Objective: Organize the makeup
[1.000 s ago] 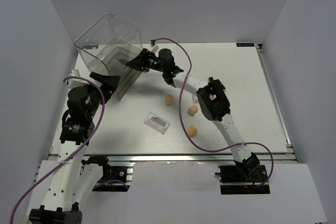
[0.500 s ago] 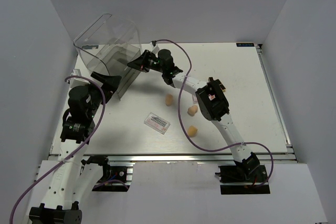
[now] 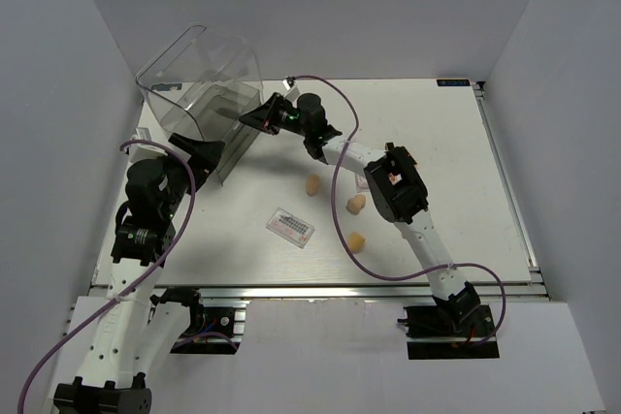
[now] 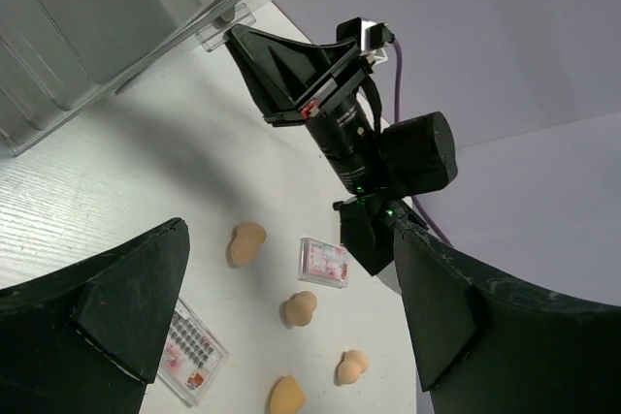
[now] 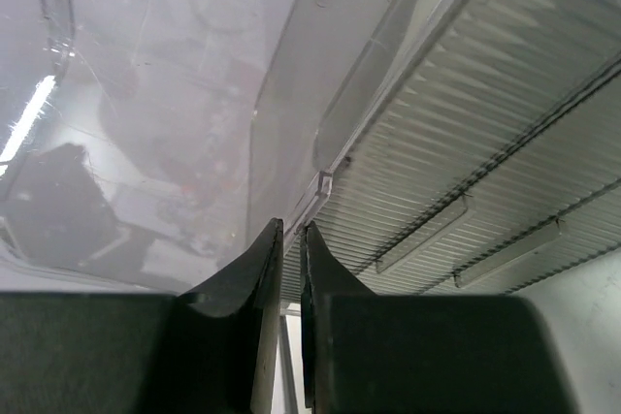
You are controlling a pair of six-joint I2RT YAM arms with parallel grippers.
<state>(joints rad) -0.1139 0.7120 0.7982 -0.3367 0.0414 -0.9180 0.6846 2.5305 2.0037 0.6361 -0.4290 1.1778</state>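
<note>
The clear drawer box [image 3: 199, 84] stands tilted at the back left. My right gripper [image 3: 256, 117] is shut on its thin clear edge, and in the right wrist view the gripper [image 5: 291, 232] pinches that rim of the box [image 5: 437, 123]. My left gripper [image 3: 201, 150] is open and empty just under the box's near side. Between its fingers, the left wrist view shows several tan sponges, one of them on the left [image 4: 246, 242], and two clear palettes [image 4: 324, 261] [image 4: 189, 351]. In the top view I see three sponges [image 3: 311, 185] [image 3: 356, 204] [image 3: 357, 241] and one palette [image 3: 290, 227]. No lipstick tubes show.
The right arm [image 3: 388, 186] stretches across the table's middle, over the sponges. Its purple cable [image 3: 340, 201] loops down beside them. White walls enclose the table on the left, back and right. The table's near edge is a metal rail [image 3: 320, 286].
My right gripper has shifted slightly right. The left arm and the makeup on the table have not moved.
</note>
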